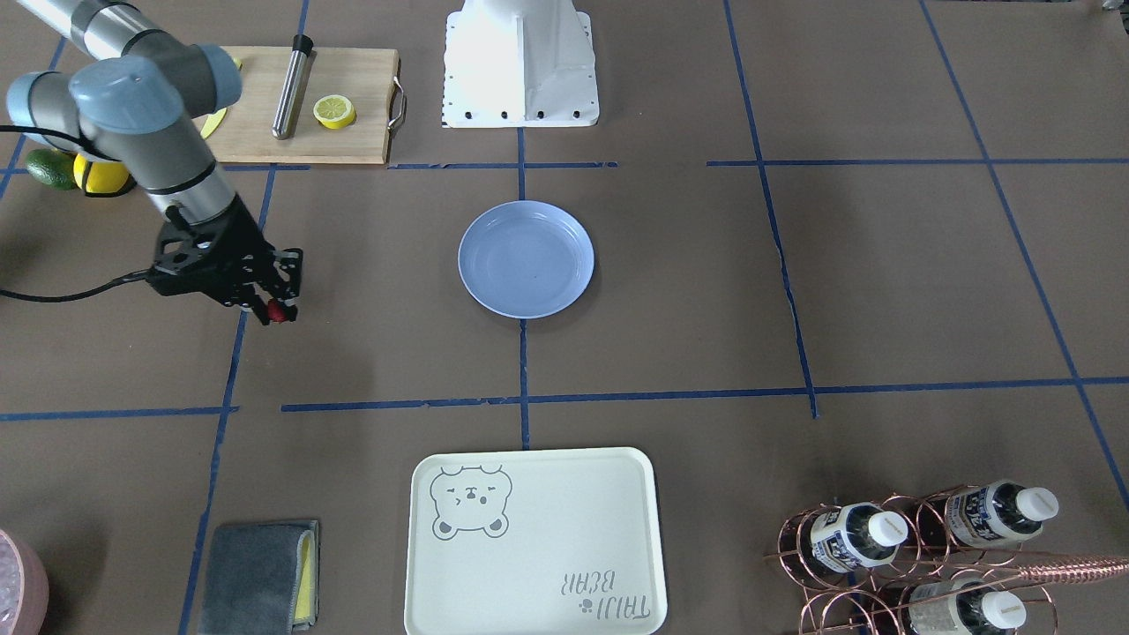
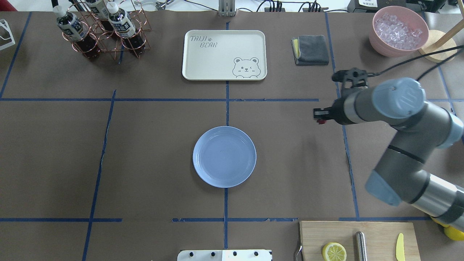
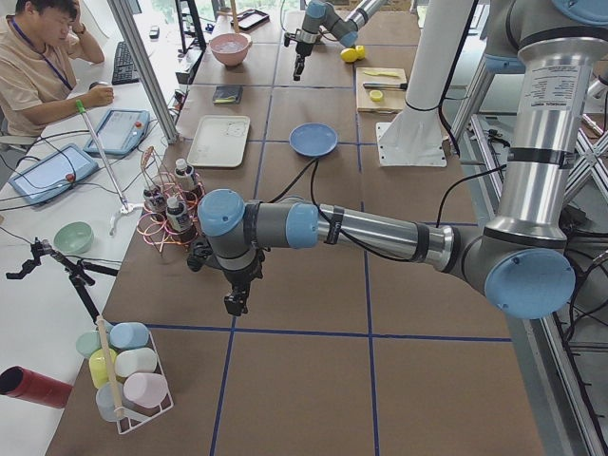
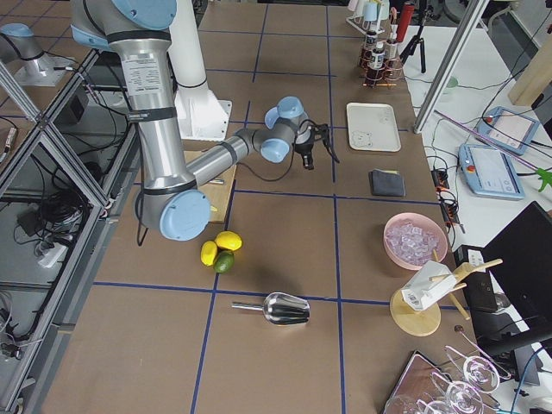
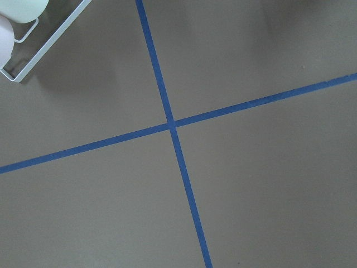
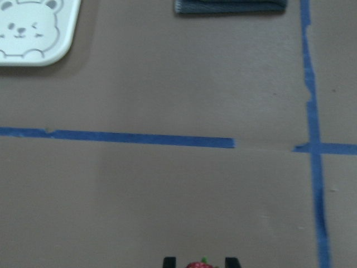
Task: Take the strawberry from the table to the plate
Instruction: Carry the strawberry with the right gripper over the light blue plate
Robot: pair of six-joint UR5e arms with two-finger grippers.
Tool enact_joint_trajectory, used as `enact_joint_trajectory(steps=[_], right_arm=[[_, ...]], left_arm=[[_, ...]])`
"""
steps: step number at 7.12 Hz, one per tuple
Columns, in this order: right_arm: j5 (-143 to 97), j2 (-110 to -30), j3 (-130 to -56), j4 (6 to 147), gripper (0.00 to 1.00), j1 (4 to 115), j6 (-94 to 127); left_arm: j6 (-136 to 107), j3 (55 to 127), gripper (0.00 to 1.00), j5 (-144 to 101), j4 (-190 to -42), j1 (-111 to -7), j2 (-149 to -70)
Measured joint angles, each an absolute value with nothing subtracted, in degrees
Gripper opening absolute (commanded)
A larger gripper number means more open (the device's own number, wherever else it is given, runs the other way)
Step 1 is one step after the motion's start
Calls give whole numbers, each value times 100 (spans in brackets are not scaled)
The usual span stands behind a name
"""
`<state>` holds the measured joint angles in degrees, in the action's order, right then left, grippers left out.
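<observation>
The strawberry (image 1: 278, 312) is a tiny dark-red berry pinched in my right gripper (image 1: 275, 309), which is shut on it and held a little above the table (image 1: 706, 291). In the overhead view the strawberry (image 2: 320, 122) hangs under that gripper (image 2: 320, 116), well to the right of the plate (image 2: 224, 156). The right wrist view shows the berry (image 6: 196, 264) at its bottom edge between two black fingertips (image 6: 169, 261). The light-blue plate (image 1: 526, 258) lies empty at the table's centre. My left gripper (image 3: 236, 302) shows only in the exterior left view; I cannot tell its state.
A cream bear tray (image 2: 214, 54), a grey cloth (image 2: 311, 50) and a pink bowl of ice (image 2: 398, 30) line the far side. A copper bottle rack (image 2: 98, 32) stands far left. A cutting board (image 2: 377, 232) with a lemon half (image 2: 334, 252) lies near right. A person (image 3: 38, 66) sits beside the table.
</observation>
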<state>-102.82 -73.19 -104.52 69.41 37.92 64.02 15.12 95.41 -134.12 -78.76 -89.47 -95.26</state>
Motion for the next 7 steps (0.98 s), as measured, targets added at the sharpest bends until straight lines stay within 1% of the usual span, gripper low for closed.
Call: enact_joint_trajectory(steps=[1,2,3,4,6,7], right_arm=[[-9981,-6514,-10505,7864,0,3435,6821],[-9685,-5903,-10502,8495,0,3074,7208],[-9367,-5476,-10402,8851,0,2725,7517],[-9042,-5100,-10082,9003,0,2429,7781],[-8642,-4378,-9066,9043,0,2065,8163],[-8545,-4220,-8743,9033,0,1951,8258]], left_arm=[[1512,9545,100,-13412,-7876,-8947,-9527],[1512,9548,100,-13412,-7875,-8947,-9528],[1512,9551,100,-13414,-7875,-8947,-9527],[1512,9553,100,-13418,-7875,-8947,-9527],[1512,9554,100,-13420,-7875,-8947,-9527],[1512,9554,100,-13421,-7875,-8947,-9527]])
